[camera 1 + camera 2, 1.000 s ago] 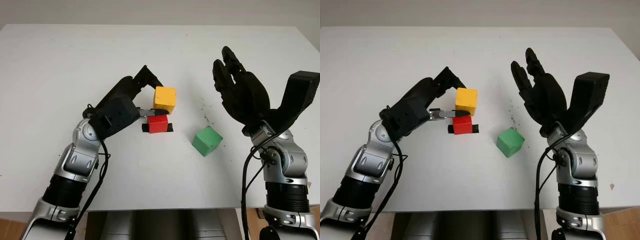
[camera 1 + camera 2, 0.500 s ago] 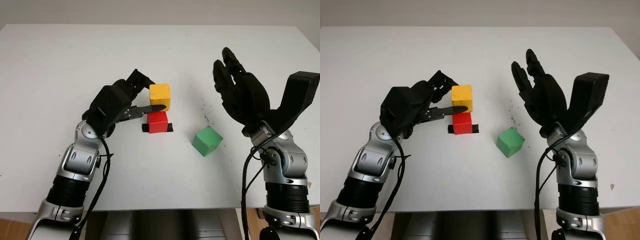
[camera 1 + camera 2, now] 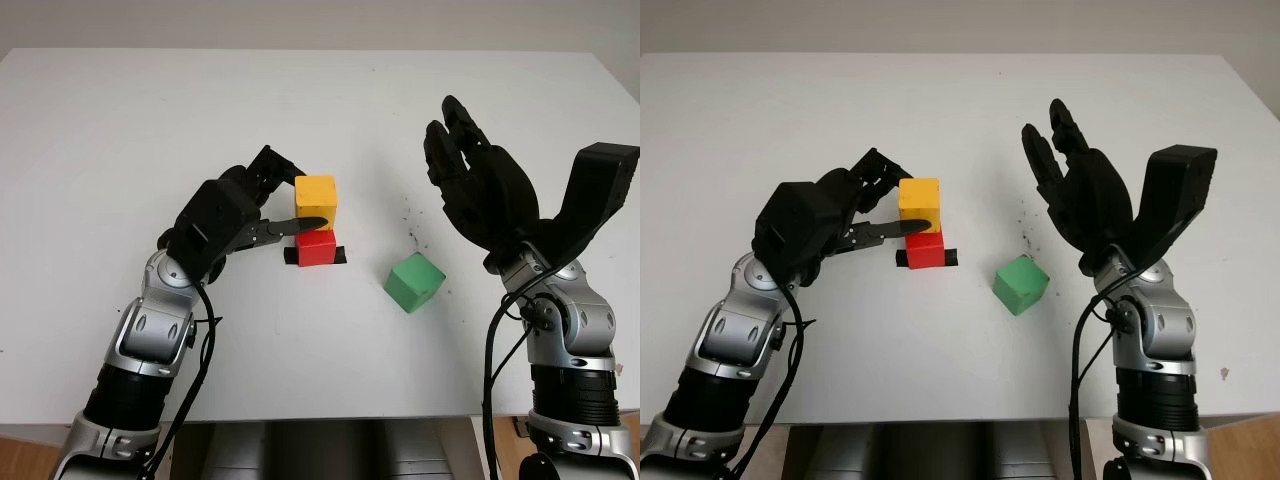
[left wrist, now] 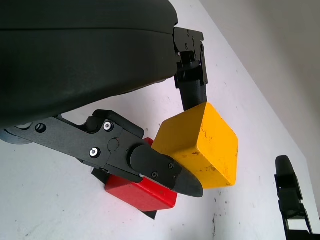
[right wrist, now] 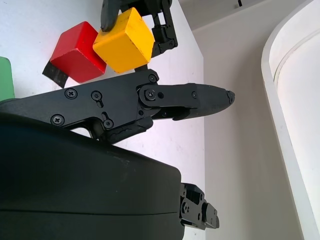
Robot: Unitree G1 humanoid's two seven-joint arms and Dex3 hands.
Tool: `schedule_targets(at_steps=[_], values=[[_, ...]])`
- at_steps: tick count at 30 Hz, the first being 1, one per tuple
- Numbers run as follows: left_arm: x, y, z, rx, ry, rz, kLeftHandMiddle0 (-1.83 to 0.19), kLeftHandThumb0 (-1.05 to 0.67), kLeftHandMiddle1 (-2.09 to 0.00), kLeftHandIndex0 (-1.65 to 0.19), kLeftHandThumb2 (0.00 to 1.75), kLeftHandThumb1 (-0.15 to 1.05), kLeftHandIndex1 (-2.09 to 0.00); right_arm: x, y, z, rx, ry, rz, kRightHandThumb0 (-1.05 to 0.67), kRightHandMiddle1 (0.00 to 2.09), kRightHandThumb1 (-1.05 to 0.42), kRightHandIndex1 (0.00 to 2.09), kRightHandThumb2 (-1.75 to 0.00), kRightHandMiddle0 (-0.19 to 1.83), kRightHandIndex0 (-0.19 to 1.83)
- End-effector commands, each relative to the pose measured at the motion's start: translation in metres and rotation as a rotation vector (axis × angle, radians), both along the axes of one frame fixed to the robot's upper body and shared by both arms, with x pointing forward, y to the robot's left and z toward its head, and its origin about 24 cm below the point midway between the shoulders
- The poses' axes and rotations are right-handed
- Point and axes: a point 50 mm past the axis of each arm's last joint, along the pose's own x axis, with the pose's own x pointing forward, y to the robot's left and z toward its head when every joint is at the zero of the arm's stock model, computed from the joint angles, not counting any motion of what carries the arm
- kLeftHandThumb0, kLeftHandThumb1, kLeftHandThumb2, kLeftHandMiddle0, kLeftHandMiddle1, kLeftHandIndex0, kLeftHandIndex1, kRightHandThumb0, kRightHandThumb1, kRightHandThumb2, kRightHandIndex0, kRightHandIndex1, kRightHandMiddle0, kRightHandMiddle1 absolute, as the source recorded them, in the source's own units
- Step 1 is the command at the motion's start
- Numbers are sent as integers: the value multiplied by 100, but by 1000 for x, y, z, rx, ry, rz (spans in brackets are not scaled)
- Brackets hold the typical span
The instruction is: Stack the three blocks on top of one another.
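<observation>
Between left hand (image 3: 262, 205) fingers (image 4: 165, 170): yellow block (image 3: 316, 201), just above red block (image 3: 316, 247).

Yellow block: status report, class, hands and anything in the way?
Left hand shut on yellow block, over red block. Right hand open, raised above green block. Nothing in the way.

The matt white bench (image 3: 150, 120) looks smooth, with fine dark specks near its middle. The yellow cube-shaped block (image 4: 202, 145) has a matt painted finish with slight scuffing on its faces; the red cube-shaped block (image 4: 142, 192) shows a smoother, faintly satiny coat, and the green cube-shaped block (image 3: 414, 281) looks matt. The left hand (image 3: 285, 200) and right hand (image 3: 470, 170) have matt black plastic shells with small metal screws. The forearms are brushed silver metal.
</observation>
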Motion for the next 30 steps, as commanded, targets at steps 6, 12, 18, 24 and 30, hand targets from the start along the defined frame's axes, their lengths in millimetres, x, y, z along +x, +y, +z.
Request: schedule_targets(at_steps=[6,12,18,24,30], values=[[-1,-3,2,4,-24,0,-16,-40,-6,-28,5,104,-175,0,-2,5,-1,-18,-16,-59,0,-105,0,-33,-19,-19],[-2,-4,-4,19,-16,8,-17,-41,-6,-29,5,104,-174,0,-3,5,-7,-22,-12,-60,0,-105,0,-33,-19,-19],[0,-5,-8,19,-1,18,-18,-41,-6,-29,5,104,-174,-1,-5,5,-8,-28,-11,-59,0,-105,0,-33,-19,-19],[-1,-7,-11,23,18,9,-17,-42,-5,-31,5,104,-172,-1,-7,6,-3,-30,-19,-59,0,-105,0,-32,-19,-19],[-3,-8,-13,41,17,-2,-16,-42,-5,-31,5,104,-175,-2,-7,5,0,-31,-10,-58,0,-105,0,-34,-19,-19]])
